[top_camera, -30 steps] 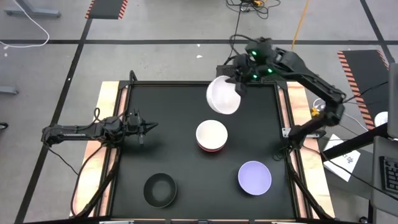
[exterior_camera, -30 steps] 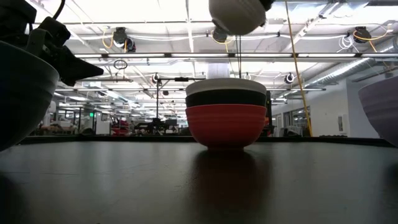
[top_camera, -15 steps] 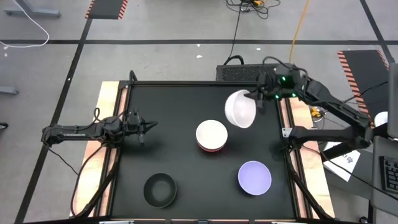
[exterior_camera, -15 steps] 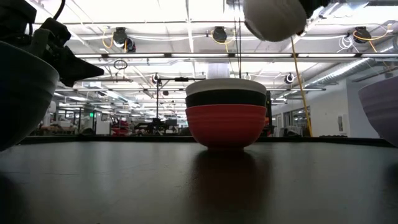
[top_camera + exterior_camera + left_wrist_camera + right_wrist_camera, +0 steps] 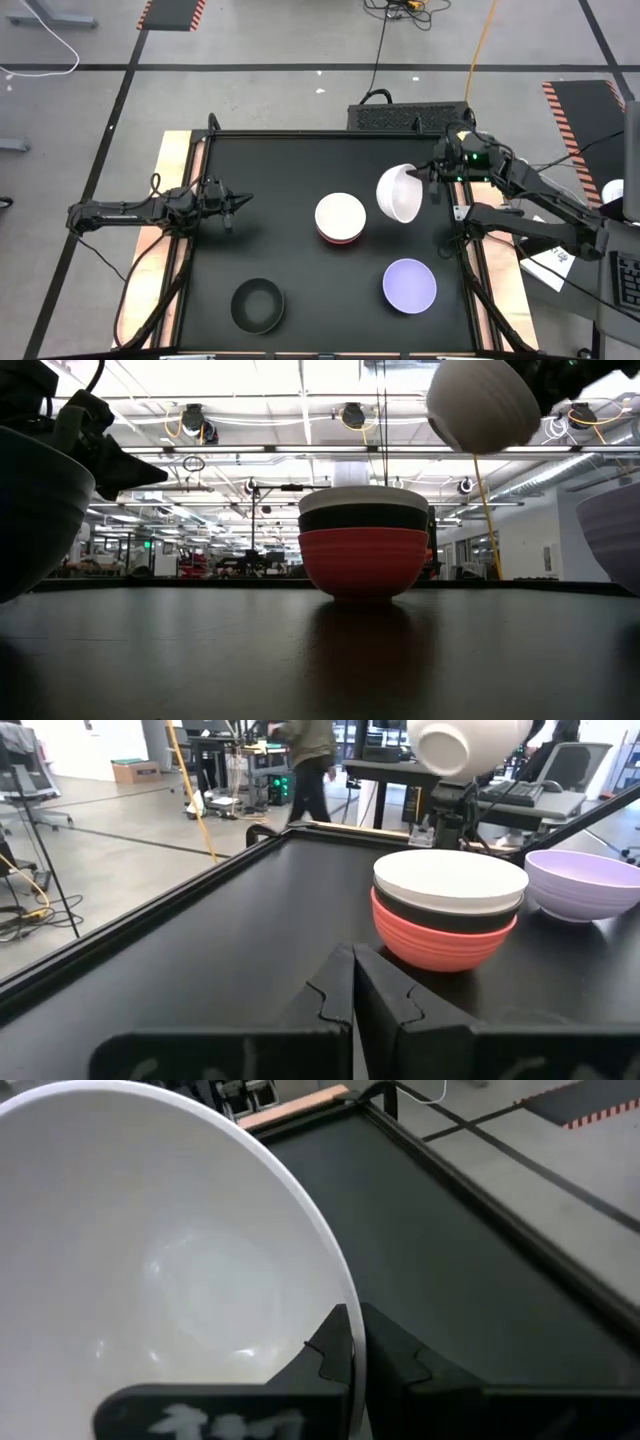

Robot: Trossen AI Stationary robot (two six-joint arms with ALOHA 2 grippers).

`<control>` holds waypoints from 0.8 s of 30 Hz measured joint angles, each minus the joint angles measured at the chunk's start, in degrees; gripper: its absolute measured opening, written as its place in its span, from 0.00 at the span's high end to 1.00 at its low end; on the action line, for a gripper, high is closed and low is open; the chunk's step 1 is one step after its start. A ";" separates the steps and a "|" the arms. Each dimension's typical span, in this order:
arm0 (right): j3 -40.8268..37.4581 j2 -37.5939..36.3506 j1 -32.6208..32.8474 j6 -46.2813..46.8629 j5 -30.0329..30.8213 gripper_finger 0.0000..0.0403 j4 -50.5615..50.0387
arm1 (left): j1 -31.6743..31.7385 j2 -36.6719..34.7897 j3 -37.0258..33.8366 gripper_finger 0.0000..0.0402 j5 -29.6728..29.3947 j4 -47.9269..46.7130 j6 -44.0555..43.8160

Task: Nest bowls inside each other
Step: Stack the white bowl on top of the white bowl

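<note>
Moved: the right gripper (image 5: 428, 181) has swung with its white bowl (image 5: 398, 193) from the table's 12 o'clock edge, over to about 2 o'clock of the centre stack, and the arm has drawn back toward its own side.
Right gripper: clamped on the rim of the white bowl (image 5: 160, 1280), one finger inside the rim and one outside; the bowl hangs tilted on its side, well above the table (image 5: 280, 200) in the low view.
Carried bowl: in the air, just beside the stack (image 5: 340, 219) at its 2 o'clock, not over it and not touching it.
Stack: white bowl (image 5: 450, 880) in a black bowl (image 5: 445, 913) in a red bowl (image 5: 440, 942), upright at table centre; three nested so far.
Other bowls: lavender bowl (image 5: 409, 284) at 5 o'clock of the stack, loose black bowl (image 5: 257, 304) at 7 o'clock, both apart and still to be nested.
Left gripper (image 5: 238, 204): fingers pressed together, empty, waiting at 9 o'clock near the table's edge.
Meaning: the fourth bowl looks on its way in; it likely needs levelling, mouth up, and centring over the stack before release. A tilted drop could catch the rim.
</note>
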 joint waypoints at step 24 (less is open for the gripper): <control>-27.96 -13.59 9.20 10.72 -0.63 1.00 23.57 | -0.01 0.01 -0.04 0.99 -1.60 0.50 -0.94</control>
